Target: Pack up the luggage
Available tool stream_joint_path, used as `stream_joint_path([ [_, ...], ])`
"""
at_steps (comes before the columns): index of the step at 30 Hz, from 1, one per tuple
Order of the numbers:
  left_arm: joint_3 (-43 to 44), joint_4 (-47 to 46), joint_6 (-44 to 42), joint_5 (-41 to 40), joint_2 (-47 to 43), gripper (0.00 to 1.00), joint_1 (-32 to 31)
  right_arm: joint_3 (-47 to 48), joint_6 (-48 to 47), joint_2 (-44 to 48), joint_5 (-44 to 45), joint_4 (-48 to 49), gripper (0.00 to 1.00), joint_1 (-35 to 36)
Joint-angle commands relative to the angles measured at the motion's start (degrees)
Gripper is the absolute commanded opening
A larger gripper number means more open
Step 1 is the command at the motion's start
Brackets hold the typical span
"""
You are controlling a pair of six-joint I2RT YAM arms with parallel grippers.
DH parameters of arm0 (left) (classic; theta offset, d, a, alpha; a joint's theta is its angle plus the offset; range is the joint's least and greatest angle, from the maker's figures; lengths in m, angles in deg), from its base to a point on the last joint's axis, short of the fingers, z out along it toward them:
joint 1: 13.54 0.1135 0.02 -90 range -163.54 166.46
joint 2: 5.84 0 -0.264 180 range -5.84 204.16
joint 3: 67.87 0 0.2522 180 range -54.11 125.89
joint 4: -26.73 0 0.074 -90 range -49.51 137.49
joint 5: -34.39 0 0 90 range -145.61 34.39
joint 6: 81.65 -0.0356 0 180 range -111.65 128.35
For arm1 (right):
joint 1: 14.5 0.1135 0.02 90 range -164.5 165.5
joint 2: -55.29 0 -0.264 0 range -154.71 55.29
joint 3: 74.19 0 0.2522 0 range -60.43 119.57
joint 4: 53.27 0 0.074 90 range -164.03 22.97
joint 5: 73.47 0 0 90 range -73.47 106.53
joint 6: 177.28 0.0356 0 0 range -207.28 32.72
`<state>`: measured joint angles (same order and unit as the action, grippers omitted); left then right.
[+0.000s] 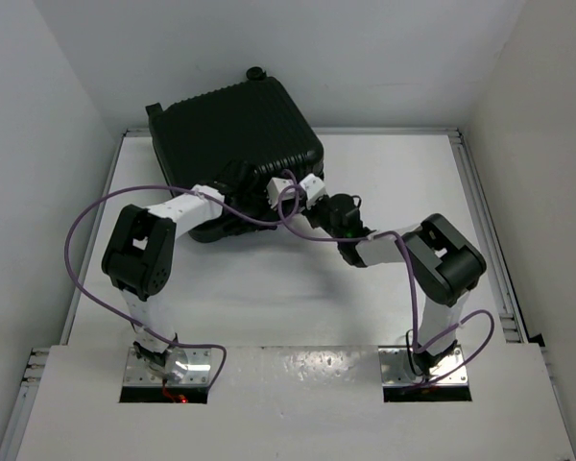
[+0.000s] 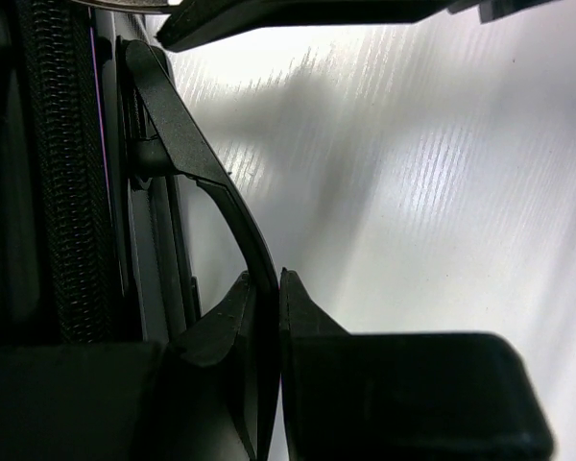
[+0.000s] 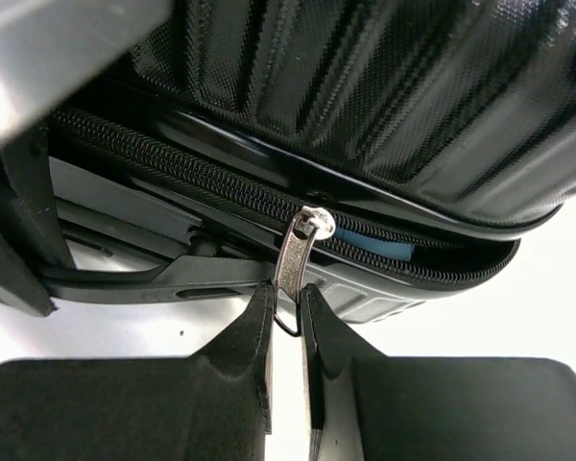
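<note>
Atop the counter, luggage is being zipped, seemingly: handle clamped by left fingers, zipper pull pinched by right fingers, awaiting dragging.

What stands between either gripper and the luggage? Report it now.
Nothing visible does. The right gripper is shut on the zipper pull of the luggage; the left gripper is shut on its handle. A blue item shows in the unzipped gap beside the pull.

Top camera overhead, looking down; both wrist cameras close on luggage edge.
</note>
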<state>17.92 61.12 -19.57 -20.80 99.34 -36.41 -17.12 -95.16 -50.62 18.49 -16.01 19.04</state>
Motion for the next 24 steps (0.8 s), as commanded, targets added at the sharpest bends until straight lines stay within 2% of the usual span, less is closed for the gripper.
stream_joint_path([
  [1, 0.74, -4.8, 16.76, 15.73, -1.21, 0.07, 4.77, -1.12, 3.64, 2.55, -3.1, 0.04, 0.0, -1.28],
  [9, 0.22, -4.8, 16.76, 16.26, -1.21, 0.07, 4.77, -0.42, 23.4, 4.57, -10.99, -3.56, 0.0, -6.91],
  [24, -4.0, -4.8, 16.76, 16.26, -4.29, 0.07, 6.97, 3.09, 54.01, 5.89, -13.82, -16.47, 0.0, -16.04],
])
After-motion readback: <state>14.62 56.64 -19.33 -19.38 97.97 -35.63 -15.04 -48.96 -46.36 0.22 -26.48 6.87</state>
